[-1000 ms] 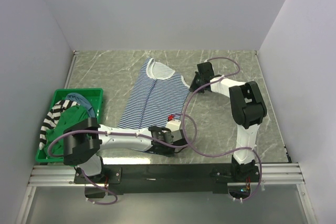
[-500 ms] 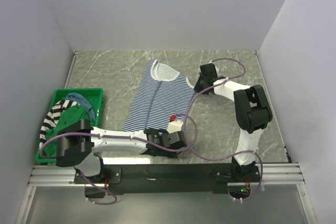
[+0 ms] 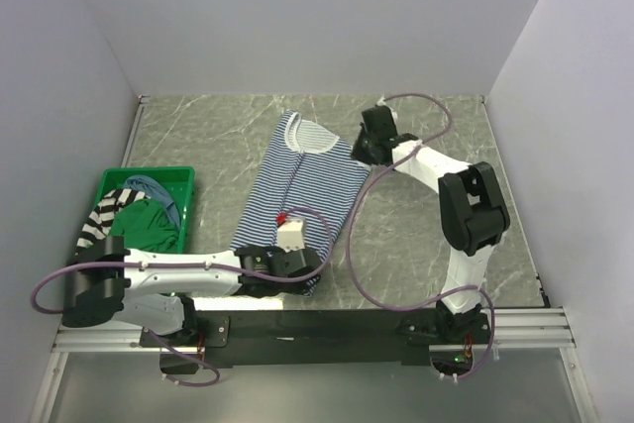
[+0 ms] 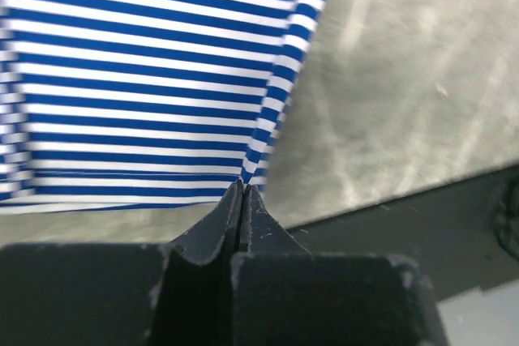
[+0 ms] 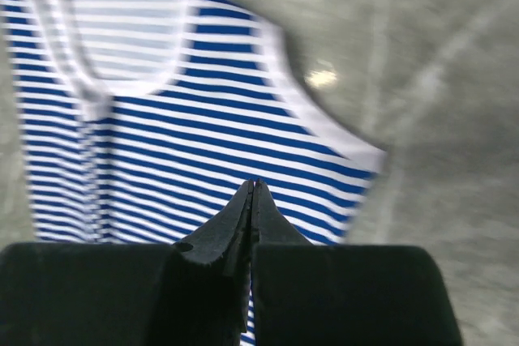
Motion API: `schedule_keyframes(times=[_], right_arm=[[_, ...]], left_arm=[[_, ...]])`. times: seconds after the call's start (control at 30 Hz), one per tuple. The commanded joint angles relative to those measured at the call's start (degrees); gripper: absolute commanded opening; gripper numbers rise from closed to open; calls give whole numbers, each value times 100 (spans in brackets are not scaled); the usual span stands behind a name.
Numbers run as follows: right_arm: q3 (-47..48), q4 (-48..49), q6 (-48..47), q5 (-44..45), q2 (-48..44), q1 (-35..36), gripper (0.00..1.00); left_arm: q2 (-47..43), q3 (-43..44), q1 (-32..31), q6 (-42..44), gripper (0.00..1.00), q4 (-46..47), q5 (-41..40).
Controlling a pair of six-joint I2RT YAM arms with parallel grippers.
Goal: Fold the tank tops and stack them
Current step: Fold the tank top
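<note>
- Left gripper (image 4: pixel 243 188) has swung to the left, and the near hem of the thin striped tank top (image 3: pixel 302 180) came along with it.
- Its fingers are squeezed tight on that hem, right at their tips.
- The right gripper (image 5: pixel 251 185) has slid left onto the top's far shoulder. Its fingers are pressed together over the stripes; I cannot tell if they pinch cloth.
- Well off to the left gripper's left, the green bin (image 3: pixel 149 173) holds the green top (image 3: pixel 149 225).

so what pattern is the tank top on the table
Thin blue-white stripes on the tank top, clearest from left wrist.
</note>
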Motion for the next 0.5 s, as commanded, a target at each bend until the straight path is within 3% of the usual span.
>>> schedule_keyframes(times=[0.0,0.2,0.33,0.47], right_arm=[[669,-99,-8,173,281,232,0],[873,-327,1,418,344,337,0],[400,-320,-52,683,-7,241,24],[-295,-152,-70,631,-315,57,33]], left_arm=[[-347,-252,143,-599,1,-383,-434],[-549,-498,240,-539,0,-269,-328],[-374,-428,231,-337,1,-146,-249],[-277,-367,240,-283,1,-49,-232]])
